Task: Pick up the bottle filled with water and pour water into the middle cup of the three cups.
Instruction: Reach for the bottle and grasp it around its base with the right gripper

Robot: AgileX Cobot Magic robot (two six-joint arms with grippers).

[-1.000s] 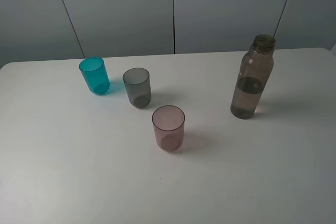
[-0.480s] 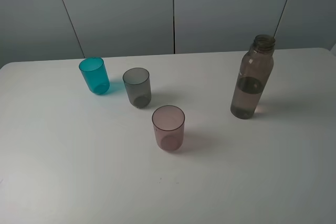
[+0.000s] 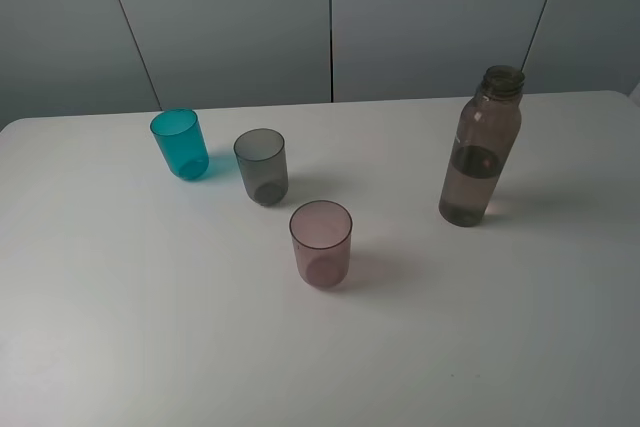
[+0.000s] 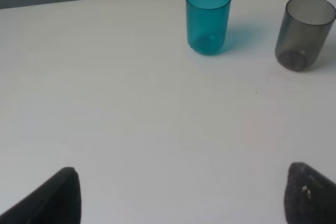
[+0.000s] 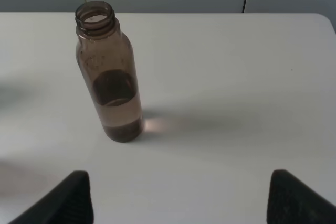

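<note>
The smoky brown bottle (image 3: 481, 148) stands upright and uncapped at the table's right, about half full of water; it also shows in the right wrist view (image 5: 108, 72). The three cups stand at the left: a teal cup (image 3: 180, 144), the smoky grey middle cup (image 3: 262, 166) and a pinkish-mauve cup (image 3: 321, 243) nearer the front. The left wrist view shows the teal cup (image 4: 208, 18) and the grey cup (image 4: 304, 32). My left gripper (image 4: 181, 198) is open and empty, well short of the cups. My right gripper (image 5: 181, 198) is open and empty, short of the bottle. Neither arm shows in the exterior view.
The white table (image 3: 150, 327) ends at a far edge against grey wall panels (image 3: 330, 17). Its far edge runs close behind the bottle.
</note>
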